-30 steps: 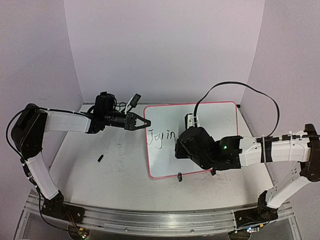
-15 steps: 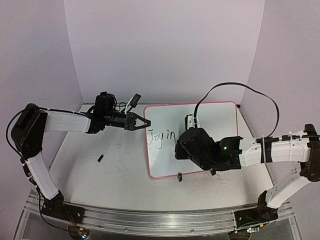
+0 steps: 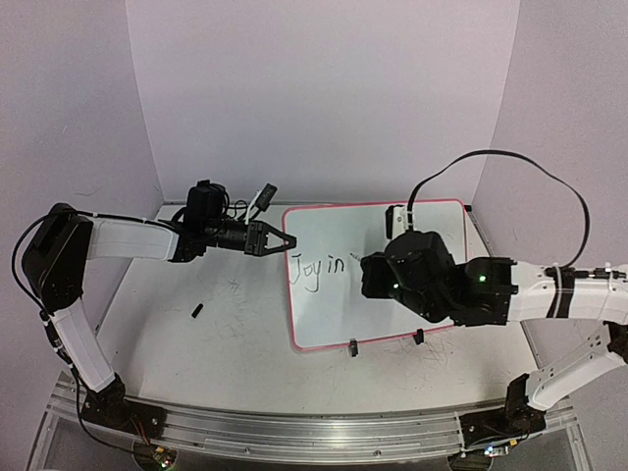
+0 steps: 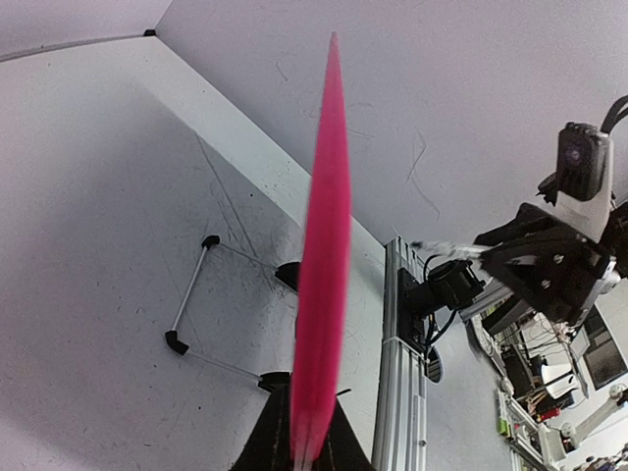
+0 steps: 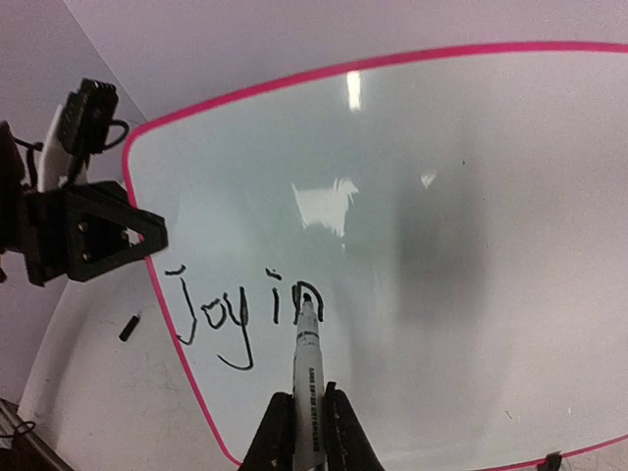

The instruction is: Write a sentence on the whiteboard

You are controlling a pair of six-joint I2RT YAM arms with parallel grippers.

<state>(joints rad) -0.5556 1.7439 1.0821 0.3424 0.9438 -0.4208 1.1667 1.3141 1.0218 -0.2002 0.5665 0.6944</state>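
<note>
Between plain lilac walls, over a scribbled grey tabletop (image 3: 226,334), works at the whiteboard (image 3: 432,231) laid flat right of centre, two black clips (image 3: 352,344) on its near edge. Pins the board by its pink left border with the left end effector (image 3: 280,239), fingers pinched tight on the rim near the far corner. Grips a black-tipped marker (image 5: 307,358) in the right end effector (image 5: 306,400), closed snugly round the barrel, nib at the tail of the last letter of the lettering (image 5: 240,314), "Joy in"; cannot tell whether touching or just clear. Has swung the right arm rightward across the board within the past second, cable arcing higher, both words still visible in the overhead view; keeps the left arm exactly in place. Seems to close out the second word, so probably calls for a short shift right before the next strokes. Leaves a small black piece (image 3: 197,311), possibly a cap, alone on the tabletop left of the board.
</note>
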